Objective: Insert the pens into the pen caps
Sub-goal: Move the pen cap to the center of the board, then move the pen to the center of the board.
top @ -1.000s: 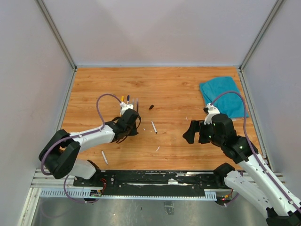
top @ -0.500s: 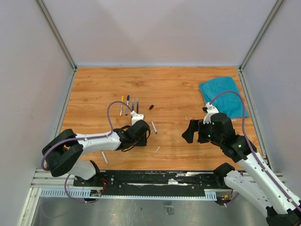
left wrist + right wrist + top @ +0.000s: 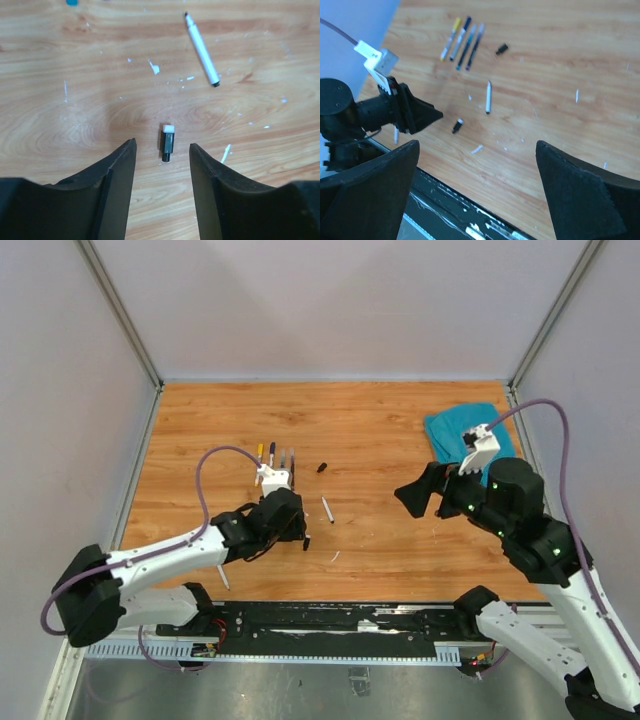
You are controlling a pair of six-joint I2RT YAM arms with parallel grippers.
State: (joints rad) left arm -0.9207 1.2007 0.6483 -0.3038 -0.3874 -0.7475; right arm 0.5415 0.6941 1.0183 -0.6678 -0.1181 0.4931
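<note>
Nearest, by the rail at the front edge of the worktop (image 3: 400,410), one white pen (image 3: 222,575) lies alone, just beside the left arm (image 3: 170,555). Just beyond it the left jaws hang low over the wood, parted and gripping nothing. In the left wrist view their two fingers (image 3: 117,182) frame a stubby black cap (image 3: 168,142) with a pale end. That cap lies flat on the worktop just ahead of the fingertips, in line with the gap between them and touching neither. Its long axis runs nearly along the reach of the jaws, pale end away from them. I judge that the jaws need only go forward and down a little before closing across its sides. The left arm is much the nearer to it. The right jaws, spread wide and empty, hover well apart on the other side, at the end of the raised right arm (image 3: 540,540).

Further out, a loose white pen (image 3: 201,49) lies ahead and to the right of the cap, slanted to it. Beyond that a second black cap (image 3: 322,467) lies by itself. To its left is a row of four pens (image 3: 461,37) side by side, one with a yellow end; whether these carry caps is too small to tell. That makes six pens and two loose caps. A teal cloth (image 3: 470,440) sits at the far right, and a few pale scraps dot the wood.
</note>
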